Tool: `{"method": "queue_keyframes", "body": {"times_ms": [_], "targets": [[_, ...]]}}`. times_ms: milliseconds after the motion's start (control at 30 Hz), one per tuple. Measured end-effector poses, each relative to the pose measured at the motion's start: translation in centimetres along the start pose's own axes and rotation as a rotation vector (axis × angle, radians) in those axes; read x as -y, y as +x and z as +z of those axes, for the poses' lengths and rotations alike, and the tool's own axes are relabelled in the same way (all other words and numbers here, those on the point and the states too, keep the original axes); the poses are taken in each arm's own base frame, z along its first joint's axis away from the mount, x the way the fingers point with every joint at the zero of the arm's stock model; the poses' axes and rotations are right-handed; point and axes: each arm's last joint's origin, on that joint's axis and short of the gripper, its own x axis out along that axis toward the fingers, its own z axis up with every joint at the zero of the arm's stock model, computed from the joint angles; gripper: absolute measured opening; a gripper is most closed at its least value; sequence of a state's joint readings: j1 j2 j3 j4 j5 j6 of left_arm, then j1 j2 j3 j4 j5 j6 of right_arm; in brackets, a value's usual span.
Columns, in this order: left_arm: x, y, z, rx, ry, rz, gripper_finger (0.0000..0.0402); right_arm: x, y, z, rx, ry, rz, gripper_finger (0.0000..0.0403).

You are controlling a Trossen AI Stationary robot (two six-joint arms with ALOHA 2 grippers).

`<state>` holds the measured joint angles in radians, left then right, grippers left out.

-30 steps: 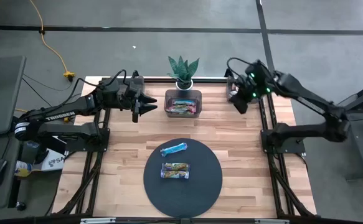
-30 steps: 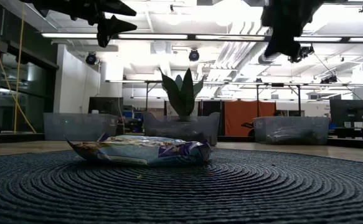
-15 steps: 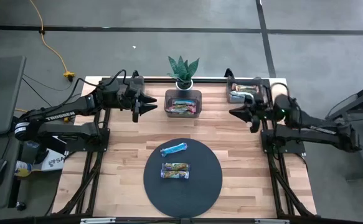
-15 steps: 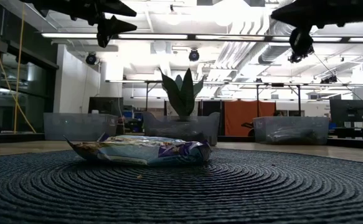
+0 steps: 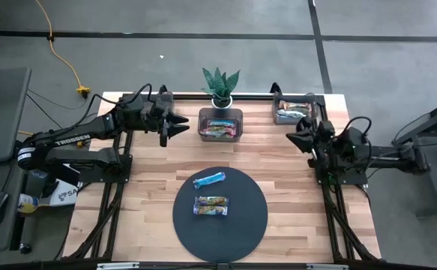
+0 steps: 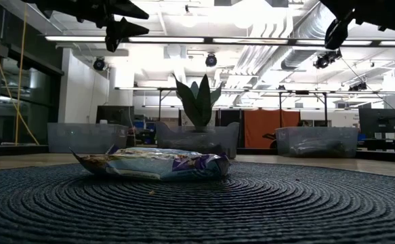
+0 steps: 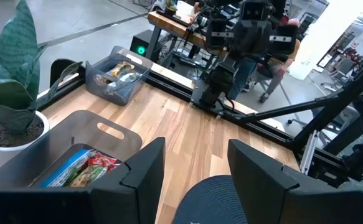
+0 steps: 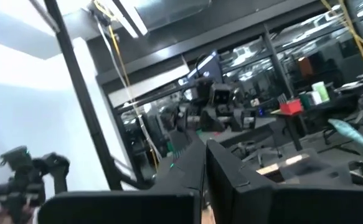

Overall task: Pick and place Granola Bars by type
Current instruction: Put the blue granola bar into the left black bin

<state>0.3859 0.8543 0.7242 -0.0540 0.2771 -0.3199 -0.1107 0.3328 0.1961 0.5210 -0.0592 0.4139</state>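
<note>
1. A silver-green granola bar (image 5: pixel 211 205) is seen on the round dark mat (image 5: pixel 252 225), long axis left-right.
2. Just behind it, a blue granola bar (image 5: pixel 209 178) is laid slanting.
3. Farther back, the left gripper (image 5: pixel 179 125) is held open and empty beside the middle bin (image 5: pixel 220 114).
4. The right gripper (image 5: pixel 292 139) is seen near the right bin (image 5: pixel 294 110), fingers nearly together, nothing held.

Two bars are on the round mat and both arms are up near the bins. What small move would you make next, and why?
Probably bring the left pincer down toward the blue bar. That pincer is open and empty, beside the middle bin, and nearer the mat than the right pincer, which is shut at the table's right edge. The blue bar and the second bar lie apart, so either can be taken alone.
</note>
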Motion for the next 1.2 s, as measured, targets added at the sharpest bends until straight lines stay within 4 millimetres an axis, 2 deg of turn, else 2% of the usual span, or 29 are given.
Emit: {"method": "queue_keyframes", "body": {"times_ms": [367,933,1200], "targets": [[0.0,0.0,0.0,0.002,0.000,0.005,0.0172,1.0,-1.0,-3.1,-0.055,0.007,-0.042,0.0000],[0.0,0.0,0.0,0.003,0.000,0.010,0.0172,0.7,-2.7,-2.3,-0.001,-0.041,-0.051,0.0000],[-0.1,0.0,0.0,0.007,0.000,0.021,0.0172,0.8,-3.2,-2.6,-0.045,-0.001,-0.064,0.0000]]}}
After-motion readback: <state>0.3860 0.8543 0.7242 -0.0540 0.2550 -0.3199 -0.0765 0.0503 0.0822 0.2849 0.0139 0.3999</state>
